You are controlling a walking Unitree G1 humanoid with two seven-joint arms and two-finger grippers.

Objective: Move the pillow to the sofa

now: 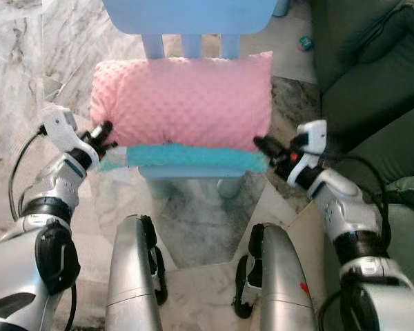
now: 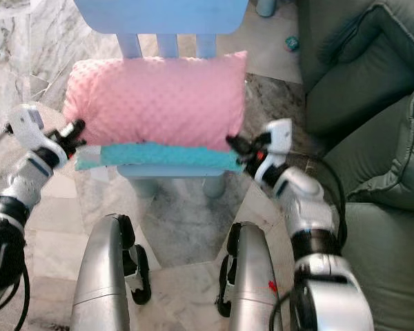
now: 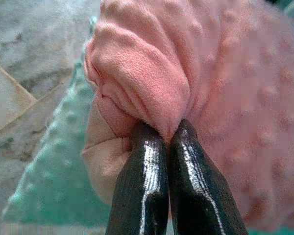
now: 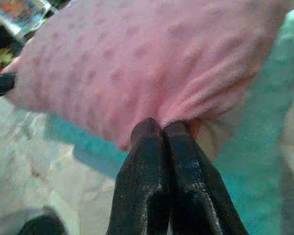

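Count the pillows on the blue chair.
2. A pink dotted plush pillow lies on top, pinched at its ends by the left gripper and right gripper. A teal dotted plush pillow lies beneath it on the blue chair.

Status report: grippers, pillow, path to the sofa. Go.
Left gripper pinched shut on pink pillow, left end. Right gripper shut on its right end. Pillow on teal cushion, blue chair. Sofa at right.

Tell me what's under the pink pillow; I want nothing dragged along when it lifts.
A teal cushion lies directly beneath the pink pillow, on the blue chair. The chair seat itself is covered, so anything else there can't be seen.
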